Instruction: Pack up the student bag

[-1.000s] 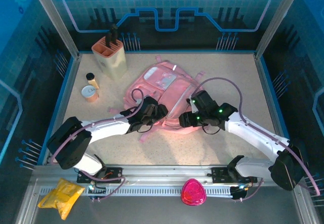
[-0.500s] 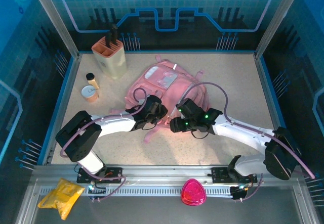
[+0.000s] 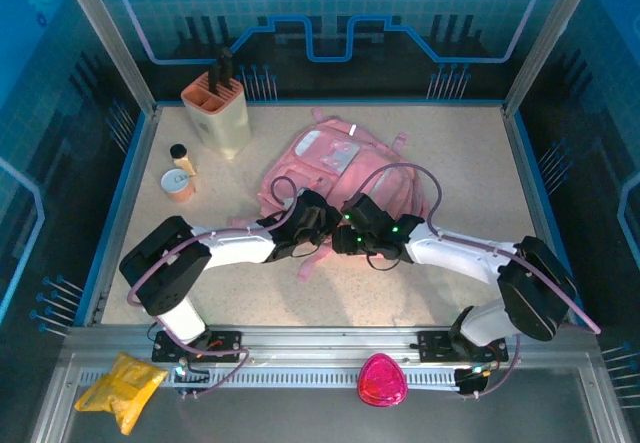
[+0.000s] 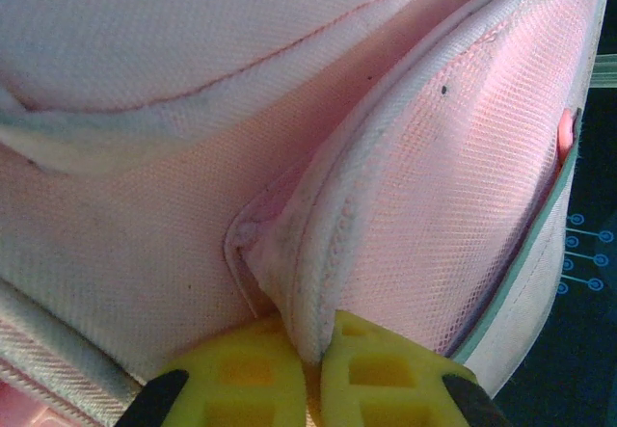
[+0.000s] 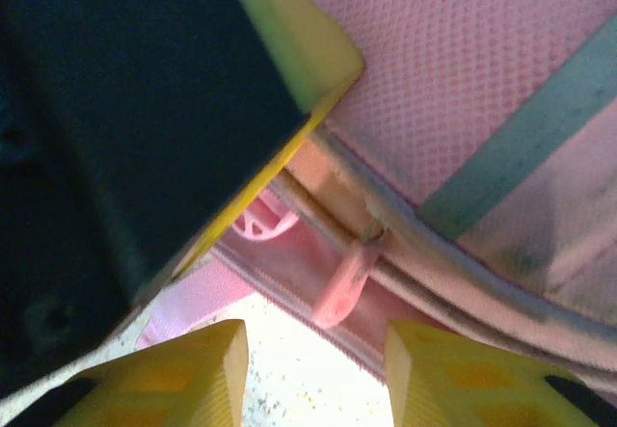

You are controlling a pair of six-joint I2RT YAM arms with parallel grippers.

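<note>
At mid-table, student bag seam pinched tight by left gripper, right gripper agape near its zipper pull

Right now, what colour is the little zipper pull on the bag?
Pink, matching the bag. The zipper pull shows best in the right wrist view.

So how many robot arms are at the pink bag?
2. The left gripper pinches a seam of the student bag; the right gripper is open, facing its zipper pull.
</note>
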